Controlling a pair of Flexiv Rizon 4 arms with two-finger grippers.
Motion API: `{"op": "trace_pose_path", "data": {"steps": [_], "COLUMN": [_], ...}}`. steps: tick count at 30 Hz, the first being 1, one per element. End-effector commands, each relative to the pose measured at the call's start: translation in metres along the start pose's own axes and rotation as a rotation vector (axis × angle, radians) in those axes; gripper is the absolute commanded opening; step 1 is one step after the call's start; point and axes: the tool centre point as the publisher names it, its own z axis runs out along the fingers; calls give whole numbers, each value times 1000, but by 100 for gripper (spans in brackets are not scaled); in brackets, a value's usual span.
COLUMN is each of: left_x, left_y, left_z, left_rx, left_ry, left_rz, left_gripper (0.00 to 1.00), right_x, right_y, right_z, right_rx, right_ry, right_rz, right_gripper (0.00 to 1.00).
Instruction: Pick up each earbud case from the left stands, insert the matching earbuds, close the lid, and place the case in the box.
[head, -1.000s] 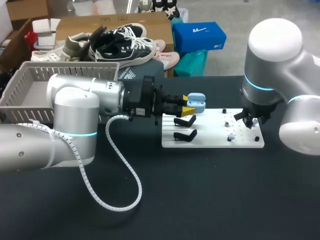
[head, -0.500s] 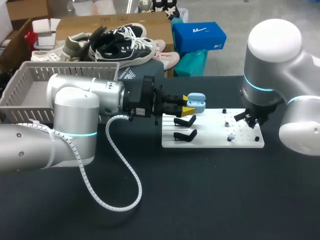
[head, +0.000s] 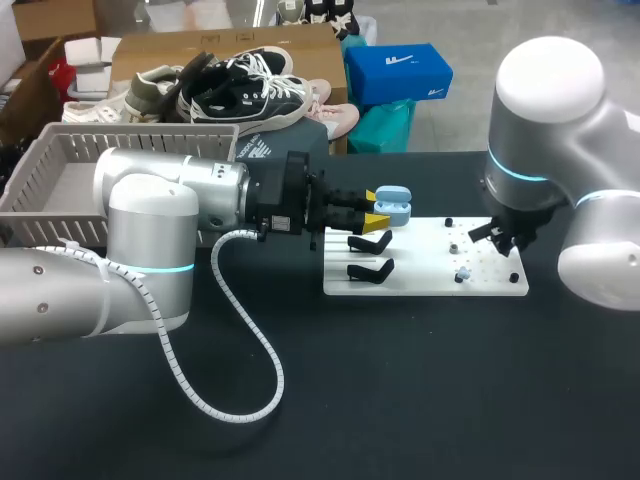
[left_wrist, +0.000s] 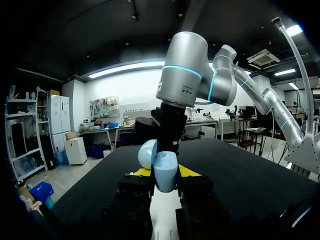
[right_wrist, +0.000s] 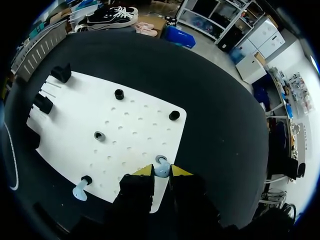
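My left gripper (head: 378, 208) is shut on a light blue earbud case (head: 392, 205), held with its lid open above the far left corner of the white board (head: 425, 268). In the left wrist view the case (left_wrist: 162, 170) stands between the yellow tips of the left gripper (left_wrist: 164, 173). Two black stands (head: 368, 243) below it are bare. My right gripper (head: 505, 240) is low over the board's right end. In the right wrist view it (right_wrist: 161, 171) is shut on a light blue earbud (right_wrist: 161, 166). A second earbud (right_wrist: 80, 190) rests on a peg nearby.
A grey slatted basket (head: 60, 170) stands at the back left, behind my left arm. A white coiled cable (head: 250, 340) loops over the black table in front of it. Black pegs (right_wrist: 119, 94) dot the board (right_wrist: 130, 130).
The right gripper's fingers have drawn together around the earbud on the board. The left arm and the case have not moved.
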Motion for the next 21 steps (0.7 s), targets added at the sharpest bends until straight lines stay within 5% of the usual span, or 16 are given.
{"op": "trace_pose_path", "data": {"steps": [1, 12, 21], "left_x": [0, 0, 0], "left_y": [-1, -1, -1], "left_z": [0, 0, 0], "left_rx": [-5, -5, -5], "left_ry": [0, 0, 0], "left_rz": [1, 1, 1], "left_gripper": [0, 0, 0], "right_x": [3, 17, 24], "right_y": [0, -5, 15], "right_z": [-6, -59, -142], "right_rx": [4, 18, 34], "right_ry": [-9, -79, -160], "right_rz": [6, 30, -14], "right_gripper": [0, 0, 0]}}
